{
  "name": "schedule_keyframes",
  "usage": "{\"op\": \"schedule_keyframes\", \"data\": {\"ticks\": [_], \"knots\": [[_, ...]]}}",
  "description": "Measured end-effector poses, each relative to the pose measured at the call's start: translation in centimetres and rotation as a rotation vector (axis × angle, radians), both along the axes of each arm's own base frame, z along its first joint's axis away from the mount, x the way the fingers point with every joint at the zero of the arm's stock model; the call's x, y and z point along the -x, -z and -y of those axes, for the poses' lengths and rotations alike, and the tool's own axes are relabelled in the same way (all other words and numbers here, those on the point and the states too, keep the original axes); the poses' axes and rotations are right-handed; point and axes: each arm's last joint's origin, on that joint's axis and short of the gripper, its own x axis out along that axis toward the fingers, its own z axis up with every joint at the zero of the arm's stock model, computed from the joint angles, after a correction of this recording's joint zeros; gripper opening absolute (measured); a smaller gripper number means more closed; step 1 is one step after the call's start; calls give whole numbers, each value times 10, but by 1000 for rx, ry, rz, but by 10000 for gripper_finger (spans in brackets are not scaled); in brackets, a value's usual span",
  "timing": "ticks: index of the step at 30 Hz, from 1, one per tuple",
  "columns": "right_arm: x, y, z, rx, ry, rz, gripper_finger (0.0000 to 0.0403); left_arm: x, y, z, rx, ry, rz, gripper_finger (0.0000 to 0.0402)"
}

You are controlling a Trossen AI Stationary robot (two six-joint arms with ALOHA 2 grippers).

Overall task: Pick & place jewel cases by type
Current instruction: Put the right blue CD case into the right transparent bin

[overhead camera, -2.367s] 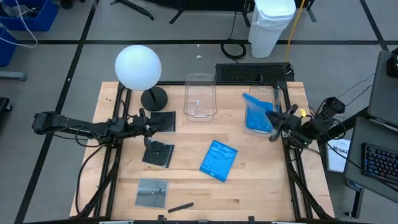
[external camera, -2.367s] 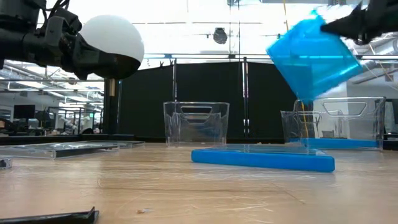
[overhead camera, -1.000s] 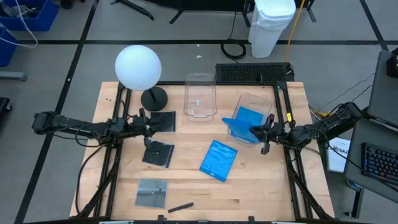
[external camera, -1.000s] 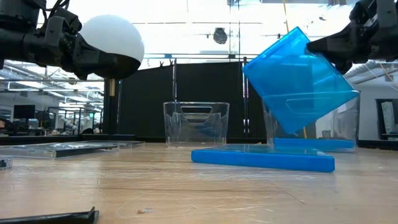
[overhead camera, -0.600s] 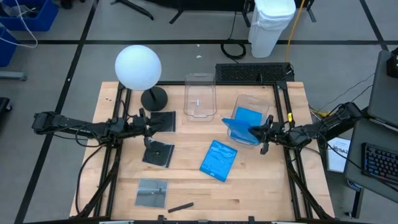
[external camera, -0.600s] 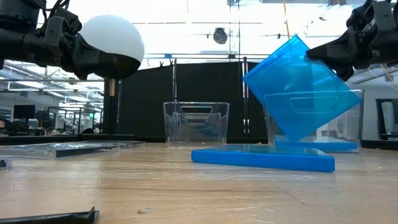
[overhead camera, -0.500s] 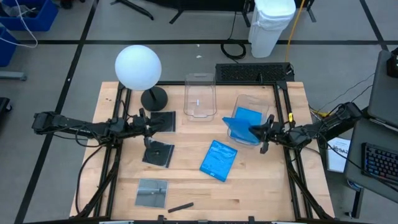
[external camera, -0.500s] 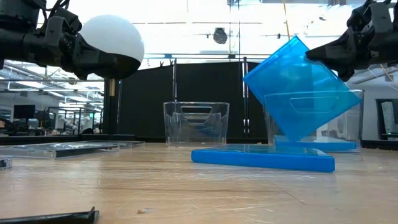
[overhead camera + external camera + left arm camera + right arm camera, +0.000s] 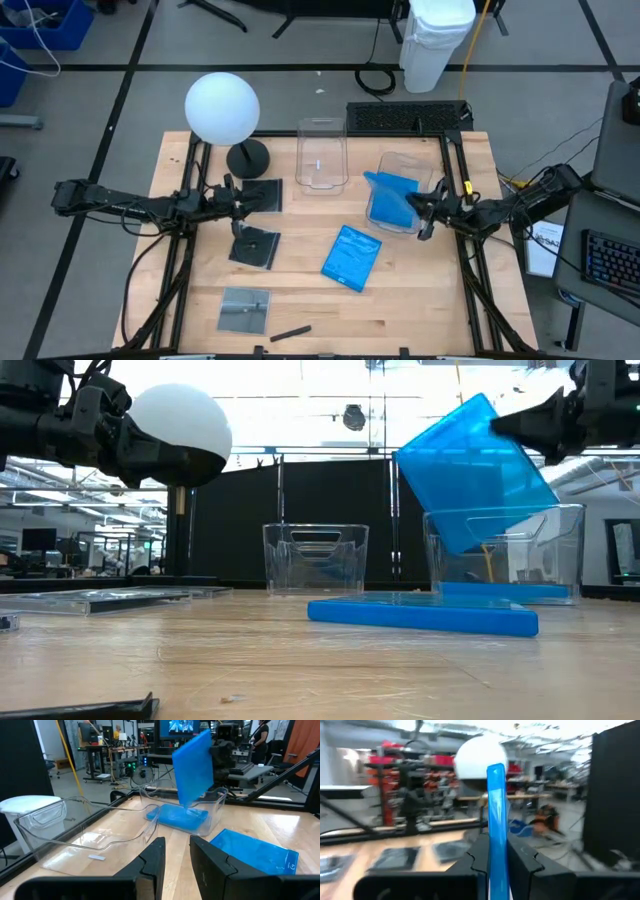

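My right gripper (image 9: 424, 207) is shut on a bright blue jewel case (image 9: 390, 198) held over the right clear tub (image 9: 401, 160). A second blue case (image 9: 505, 591) lies flat on that tub's floor. The third blue case (image 9: 352, 257) lies flat on the table. Three dark cases (image 9: 262, 195) (image 9: 255, 245) (image 9: 245, 308) lie flat on the table's left half. My left gripper (image 9: 236, 205) hovers between the two farther dark ones, its fingers (image 9: 152, 865) a narrow gap apart, touching nothing. My right gripper pinches the blue case between its two fingers at its right-hand edge (image 9: 496, 832), coming in level from the table's right. The case is lifted clear and tilted on one corner. Its lower corner (image 9: 456, 548) dips inside the tub's rim, above the case lying there.
A second clear tub (image 9: 321, 155) stands at the far middle. A white globe lamp (image 9: 222, 108) on a dark base (image 9: 247, 157) stands far left. A small dark stick (image 9: 290, 332) lies near the near edge. Bare wood shows at the table's near right.
My right gripper has sunk a little and drawn slightly toward the table's middle, staying shut. The blue case has gone down with it and turned, its lower corner lowered from around the right tub's rim to inside the tub.
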Motion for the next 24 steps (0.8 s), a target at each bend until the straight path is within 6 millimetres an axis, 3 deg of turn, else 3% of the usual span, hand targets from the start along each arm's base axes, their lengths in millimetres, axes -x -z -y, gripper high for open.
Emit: {"op": "schedule_keyframes", "data": {"ticks": [8, 14, 21, 24], "knots": [[4, 2, 7, 63, 294, -110, 28, 0, 0, 0, 0, 0, 0, 97], [2, 5, 6, 79, 287, -137, 28, 0, 0, 0, 0, 0, 0, 97], [-2, 6, 1, 83, 106, -109, 28, 0, 0, 0, 0, 0, 0, 97], [-2, 7, 1, 101, 127, -123, 28, 0, 0, 0, 0, 0, 0, 97]]}}
